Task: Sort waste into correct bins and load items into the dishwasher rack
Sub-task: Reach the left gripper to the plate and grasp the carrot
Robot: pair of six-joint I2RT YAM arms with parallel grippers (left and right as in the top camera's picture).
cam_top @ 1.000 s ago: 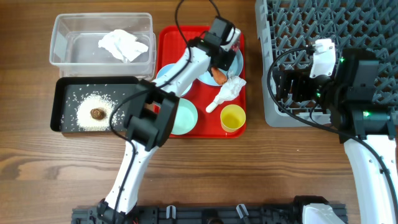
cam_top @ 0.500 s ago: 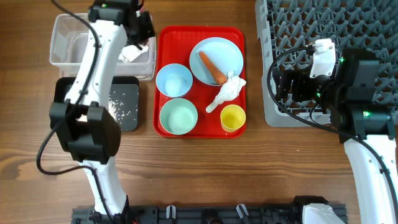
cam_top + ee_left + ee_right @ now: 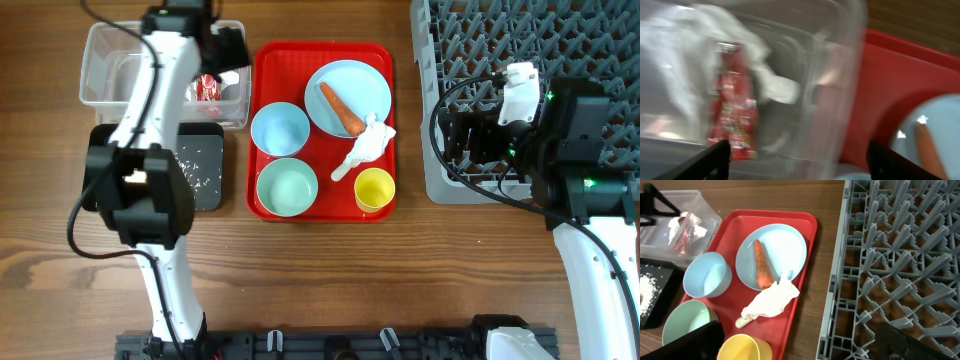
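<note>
The grey rack (image 3: 480, 40) stands at the right, and the right gripper (image 3: 802, 347) is above it with fingers wide apart and empty. The red tray (image 3: 268, 60) holds the plate (image 3: 365, 85), which carries the carrot (image 3: 339, 108). The left gripper (image 3: 800, 160) hangs over the clear tub (image 3: 110, 60) with fingers spread. The red wrapper (image 3: 735, 115) lies loose inside the tub.

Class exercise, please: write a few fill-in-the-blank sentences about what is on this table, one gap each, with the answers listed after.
1. The carrot lies on the pale blue ____.
2. In the clear tub lies a crinkled red ____.
3. The cup standing on the red tray is coloured ____.
Answers: plate; wrapper; yellow.
</note>
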